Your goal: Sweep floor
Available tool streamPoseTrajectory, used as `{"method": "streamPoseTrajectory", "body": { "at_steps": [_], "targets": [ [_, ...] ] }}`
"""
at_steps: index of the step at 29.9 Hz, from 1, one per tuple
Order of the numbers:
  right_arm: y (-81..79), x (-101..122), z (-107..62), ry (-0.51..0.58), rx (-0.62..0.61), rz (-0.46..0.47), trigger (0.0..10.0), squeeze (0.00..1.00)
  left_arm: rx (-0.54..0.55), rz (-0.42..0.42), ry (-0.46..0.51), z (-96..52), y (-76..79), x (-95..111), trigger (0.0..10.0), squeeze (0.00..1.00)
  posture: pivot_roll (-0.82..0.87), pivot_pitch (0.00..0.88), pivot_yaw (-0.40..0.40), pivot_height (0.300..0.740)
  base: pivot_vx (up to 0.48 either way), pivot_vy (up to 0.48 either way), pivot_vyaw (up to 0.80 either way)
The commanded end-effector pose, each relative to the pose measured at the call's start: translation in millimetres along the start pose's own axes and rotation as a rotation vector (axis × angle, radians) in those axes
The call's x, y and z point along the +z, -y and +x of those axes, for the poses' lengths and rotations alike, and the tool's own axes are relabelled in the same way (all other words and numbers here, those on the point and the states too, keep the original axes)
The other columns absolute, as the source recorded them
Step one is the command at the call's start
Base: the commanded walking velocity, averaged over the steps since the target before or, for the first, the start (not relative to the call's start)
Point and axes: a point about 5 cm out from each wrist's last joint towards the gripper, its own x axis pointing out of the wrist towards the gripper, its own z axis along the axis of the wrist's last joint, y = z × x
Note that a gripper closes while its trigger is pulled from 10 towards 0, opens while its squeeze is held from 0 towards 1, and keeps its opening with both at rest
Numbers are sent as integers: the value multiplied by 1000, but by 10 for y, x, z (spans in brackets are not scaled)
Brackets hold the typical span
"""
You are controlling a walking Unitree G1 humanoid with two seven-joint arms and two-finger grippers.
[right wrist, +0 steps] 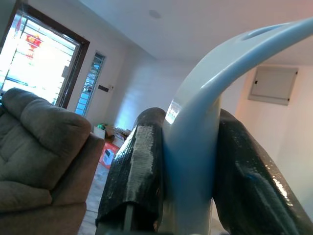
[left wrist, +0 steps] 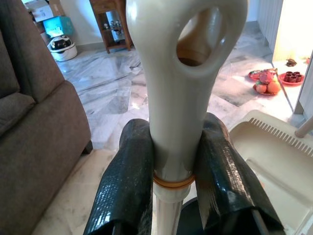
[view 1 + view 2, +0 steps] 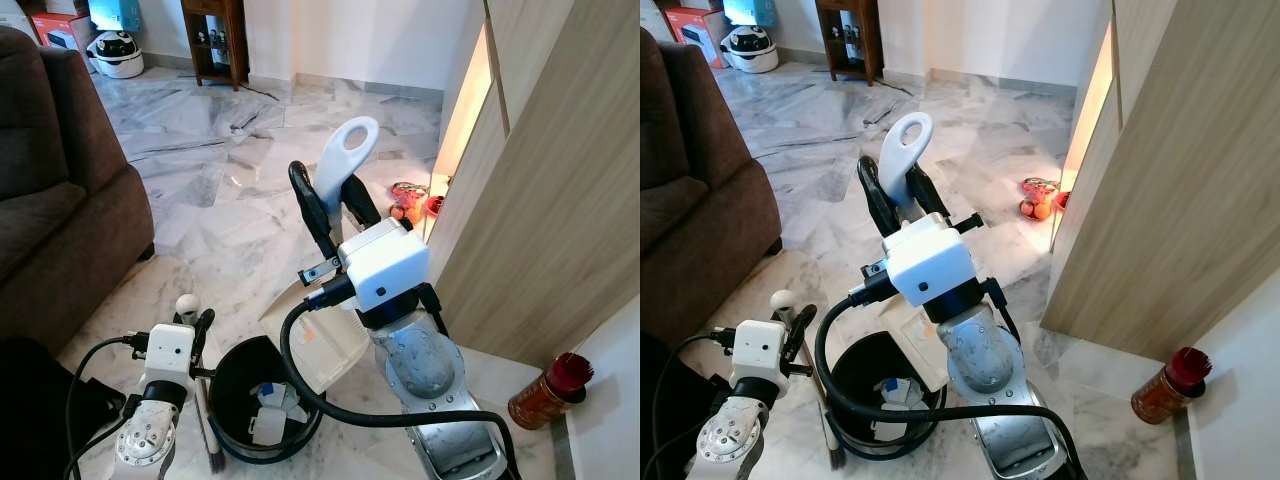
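Marble floor (image 3: 230, 150) in the left eye view carries one black bin (image 3: 262, 400) at six o'clock, one cream dustpan (image 3: 325, 345) tipped over it. Left wrist view: left hand (image 2: 177, 161) pinches one broom handle (image 2: 178, 88). Right wrist view: right hand (image 1: 188, 161) clamps the dustpan handle (image 1: 210, 98).

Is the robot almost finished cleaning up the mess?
Nearly, it seems. Paper scraps already lie in the black bin. The right gripper holds the dustpan tipped over the bin, and the left gripper grips the broom. Putting both tools away is probably left.
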Motion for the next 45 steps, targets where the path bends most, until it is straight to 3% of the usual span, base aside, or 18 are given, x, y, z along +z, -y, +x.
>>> {"method": "streamPoseTrajectory", "body": {
  "at_steps": [1, 9, 17, 26, 38, 45],
  "targets": [
    [4, 70, 33, 32, -16, 61, 10000, 0, 8, 9, 22, 25, -23, 46, 10000, 0, 215, 51, -15, 740, 0, 0, 0],
    [-9, 60, 32, 23, -5, 64, 10000, 0, 8, 8, 22, 21, -21, 46, 10000, 0, 214, 53, -15, 740, 0, 0, 0],
    [-27, 82, 30, 54, 23, -26, 10000, 0, 8, 8, 23, 26, -18, 48, 10000, 0, 215, 55, -15, 740, 0, 0, 0],
    [-39, 48, 21, 18, 12, 56, 10000, 0, 12, 7, 23, 29, -30, 50, 10000, 0, 215, 58, -15, 740, 0, 0, 0],
    [-20, 61, 23, 41, 11, -20, 10000, 0, 12, 9, 25, 29, -32, 51, 10000, 0, 217, 55, -16, 740, 0, 0, 0],
    [-31, 57, 18, 40, 18, -16, 10000, 0, 8, 10, 26, 26, -27, 51, 10000, 0, 220, 46, -17, 740, 0, 0, 0]
  ]
}}
